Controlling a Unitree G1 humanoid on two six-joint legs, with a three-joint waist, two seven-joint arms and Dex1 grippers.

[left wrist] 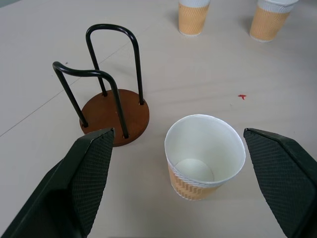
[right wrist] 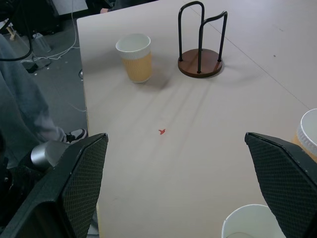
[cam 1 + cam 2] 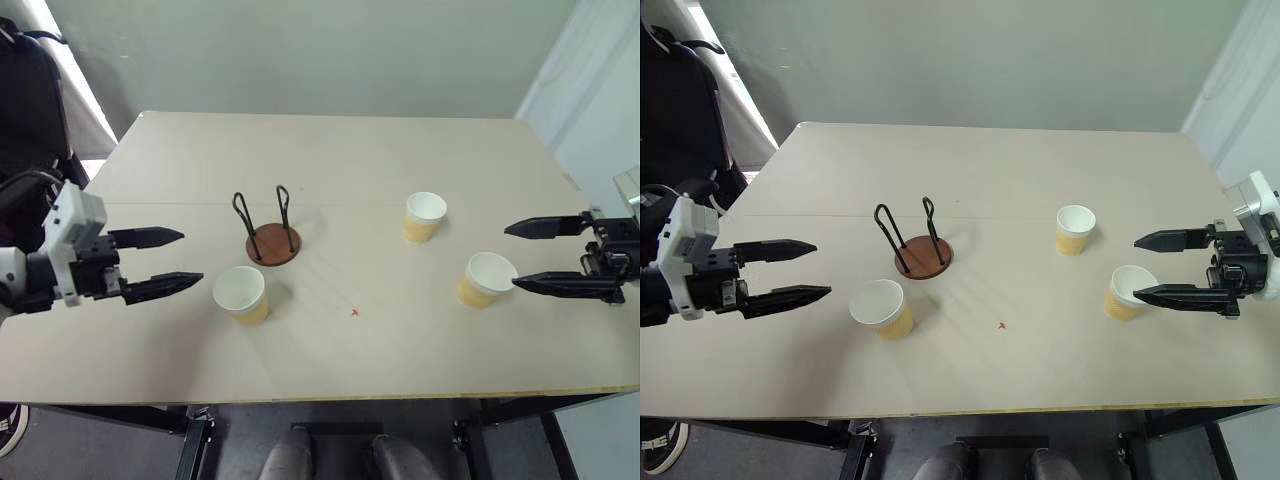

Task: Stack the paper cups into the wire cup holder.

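While both end effectors, left (image 3: 165, 262) and right (image 3: 535, 256), stand wide apart and empty, I'd close the left squarely around the near cup (image 3: 241, 294), gently, beside the holder (image 3: 272, 238).

black pincer (image 3: 158, 262), white wrist housing

A pale beige table (image 3: 400, 150) is seen across the middle of the frame, with a faint seam running across its top and a small red mark (image 3: 354, 313) near the lower centre. A plain grey-green wall (image 3: 320, 50) is shown along the top. Bright light is cast at the upper left, beside a dark chair (image 3: 30, 110). A grey floor (image 2: 54, 84) with cables is glimpsed past the table's edge.
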